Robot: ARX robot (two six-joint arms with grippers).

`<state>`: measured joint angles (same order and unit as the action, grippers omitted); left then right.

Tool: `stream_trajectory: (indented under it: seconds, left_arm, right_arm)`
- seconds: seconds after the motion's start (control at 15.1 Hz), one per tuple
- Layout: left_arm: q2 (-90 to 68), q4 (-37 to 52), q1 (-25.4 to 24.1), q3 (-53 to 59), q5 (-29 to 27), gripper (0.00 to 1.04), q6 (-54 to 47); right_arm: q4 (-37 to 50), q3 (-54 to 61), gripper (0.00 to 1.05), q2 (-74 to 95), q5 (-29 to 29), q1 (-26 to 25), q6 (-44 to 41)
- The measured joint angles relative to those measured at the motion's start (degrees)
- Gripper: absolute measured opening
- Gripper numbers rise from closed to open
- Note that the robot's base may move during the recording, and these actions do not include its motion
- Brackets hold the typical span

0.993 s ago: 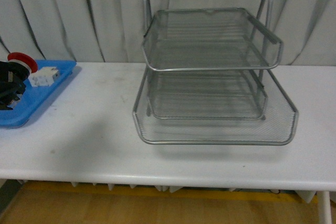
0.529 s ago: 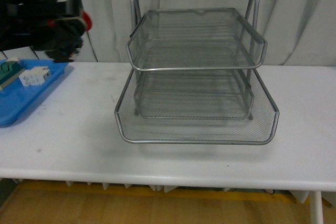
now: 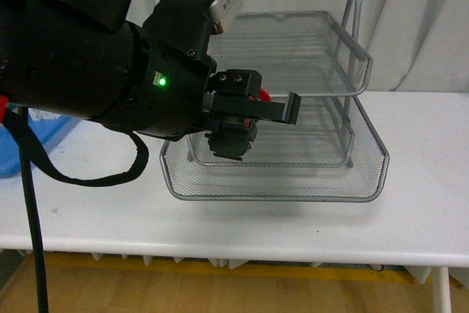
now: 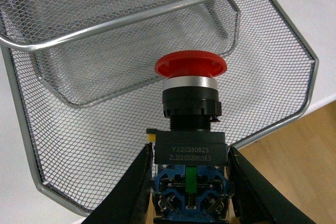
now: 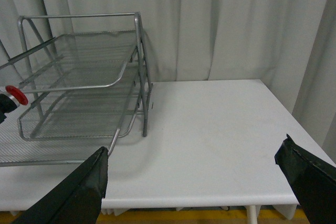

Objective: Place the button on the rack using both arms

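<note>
My left gripper [image 4: 190, 182] is shut on the button [image 4: 190, 108], its fingers clamping the dark blocky body while the red cap points away from the wrist. In the front view the left gripper [image 3: 234, 119] hangs over the front left part of the silver wire rack [image 3: 352, 174], above its lowest tier, with only a sliver of the button's red cap [image 3: 262, 95] showing. The rack's lower mesh [image 4: 294, 77] lies under the button. My right gripper [image 5: 197, 182] stands open and empty in front of the table, to the right of the rack [image 5: 79, 51]. The button [image 5: 17, 95] also shows at that view's edge.
The left arm's bulky black body fills the left half of the front view and hides much of the table there. A blue tray [image 3: 9, 160] peeks out at the far left. White table [image 5: 210, 124] stretches to the rack's right, with curtains behind.
The left arm has swung from the far left, carrying the button, to the front of the rack and now looms large in the front view.
</note>
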<state>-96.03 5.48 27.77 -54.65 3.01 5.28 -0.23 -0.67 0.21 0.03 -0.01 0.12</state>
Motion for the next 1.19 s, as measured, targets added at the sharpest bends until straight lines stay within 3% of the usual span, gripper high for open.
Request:
stream_trajectory:
  seconds: [0.79,1.12,1.19]
  left_arm:
    - [-21.7,-14.0,2.8,-25.7,-1.7,0.36,-2.3]
    - [-16.7,-13.5,3.8,-23.9,-1.7,0.93,0.0]
    - [-12.8,-12.0,3.9,-21.9,-1.7,1.00,0.0]
  right_arm:
    - [0.0,0.0,0.98,0.0,0.0,0.0,0.0]
    - [0.0,0.0,0.98,0.0,0.0,0.0,0.0]
    - [0.0,0.0,0.98,0.0,0.0,0.0,0.0]
